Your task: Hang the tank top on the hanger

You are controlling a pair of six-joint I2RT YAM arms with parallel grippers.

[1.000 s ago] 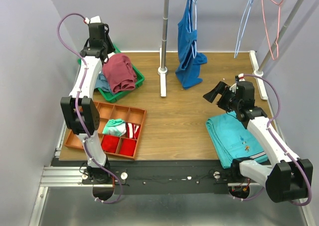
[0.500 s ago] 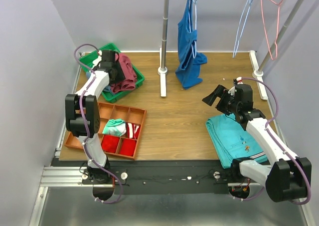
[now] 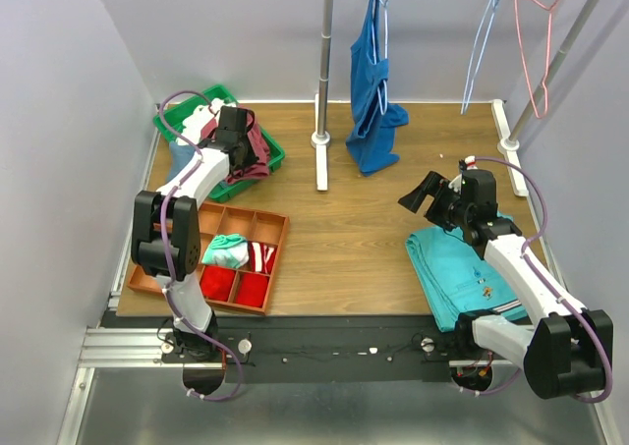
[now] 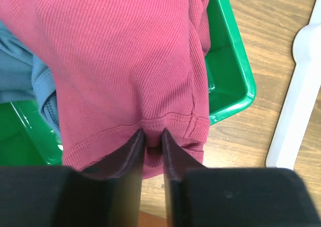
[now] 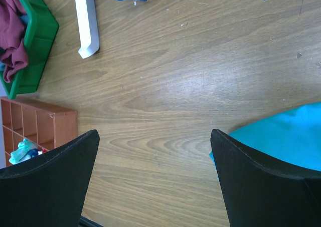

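The maroon tank top [image 3: 254, 148] lies bunched in the green bin [image 3: 179, 119] at the back left. In the left wrist view it [image 4: 125, 61] hangs over the bin's near rim. My left gripper [image 3: 236, 136] is shut on its hem; the fingers [image 4: 131, 152] pinch a fold of cloth. The pale blue-white hanger [image 3: 482, 42] hangs empty at the back right. My right gripper [image 3: 432, 192] is open and empty above bare wood [image 5: 155, 137], far from both.
A royal-blue top [image 3: 373, 82] hangs by the centre pole [image 3: 324, 62], whose white base [image 5: 88, 26] lies on the table. A pink hanger [image 3: 536, 42] hangs far right. Turquoise trousers [image 3: 462, 268] lie under my right arm. An orange tray [image 3: 221, 253] sits front left.
My left gripper has come down from high behind the bin onto the maroon top and closed on its hem. The right arm has barely moved.
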